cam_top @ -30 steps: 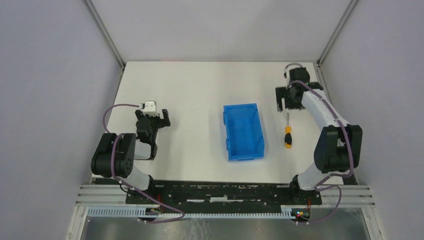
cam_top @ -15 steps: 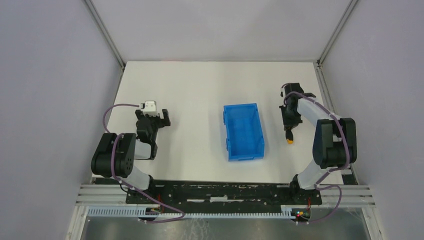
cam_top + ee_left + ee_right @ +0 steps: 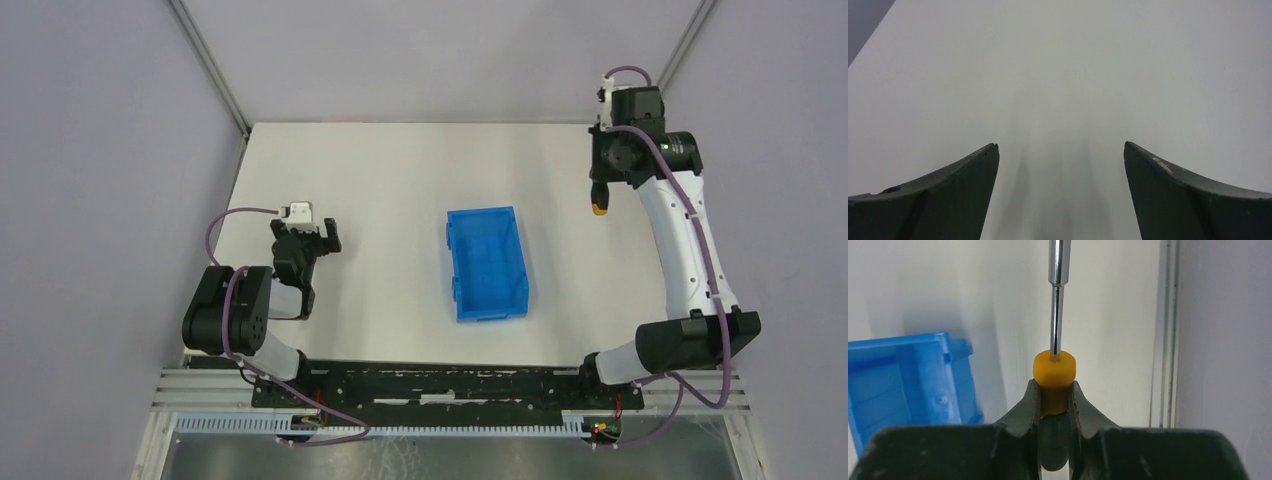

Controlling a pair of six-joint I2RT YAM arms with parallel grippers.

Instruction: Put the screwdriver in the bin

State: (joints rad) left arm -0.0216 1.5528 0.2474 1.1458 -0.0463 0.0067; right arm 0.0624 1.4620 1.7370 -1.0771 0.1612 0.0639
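Since the earlier frame you lifted the screwdriver off the surface, well right of the bin, right fingers clamped on its handle, left fingers apart; you needed to centre it above the bin before releasing.

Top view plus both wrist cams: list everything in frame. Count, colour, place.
bin: 1, bright blue, middle of the table, nothing visible inside.
screwdriver: 1, orange-and-black handle, grey shaft; held by the handle, out at the far right, not over the bin.
table: 1, white, under everything.
walls: grey, on left, far and right sides.
left arm: 1, black, folded at near left.
right arm: 1, white and black, stretched to the far right corner.
left tool: open, holding nothing, above bare table.
right tool: shut on the screwdriver.
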